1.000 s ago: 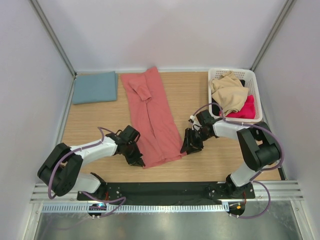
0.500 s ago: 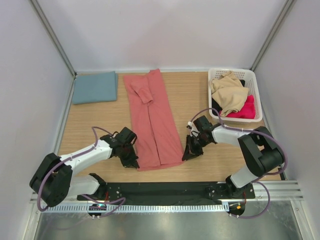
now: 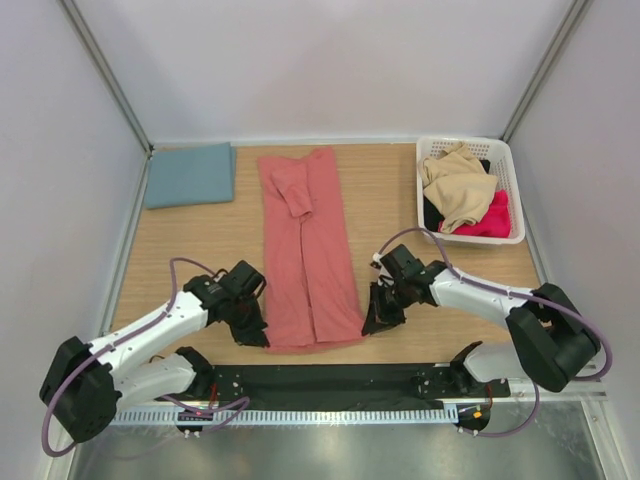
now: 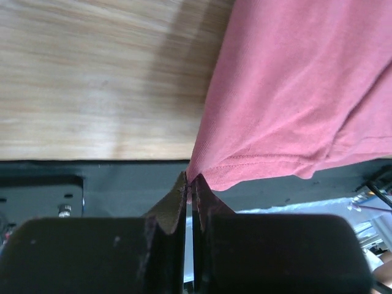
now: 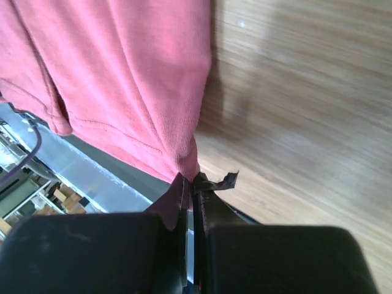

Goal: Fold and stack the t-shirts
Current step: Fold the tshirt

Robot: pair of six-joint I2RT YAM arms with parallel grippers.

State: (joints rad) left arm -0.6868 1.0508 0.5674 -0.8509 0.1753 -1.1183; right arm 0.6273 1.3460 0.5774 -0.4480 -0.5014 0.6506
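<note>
- The long salmon-red soft cloth t-shirt (image 3: 308,250) lies lengthwise down the middle of the light wooden surface (image 3: 190,260) as a narrow strip, its hem at the near edge. The folded dusty teal-blue cloth t-shirt (image 3: 190,175) rests in the far left corner, well apart.
- Our left end effector (image 4: 190,184) is pinched tight on the hem's left corner, and our right end effector (image 5: 191,180) is pinched tight on its right corner. Each wrist view shows only a thin bite of cloth at the fingertips.
- We judge that so shallow a bite could slip out on the lift, dropping one corner and skewing the fold.
- The strip looks to be several layers thick. If we hold only some of them, the rest may trail behind and bunch.
- If our two arms travel unevenly, the hem would land crooked at the collar end.
- The folded-in sleeve (image 3: 292,190) near the far end could flop open if we drag instead of lifting.
- The hem sits near the black base plate (image 3: 320,380), and a low pull might catch it there.
</note>
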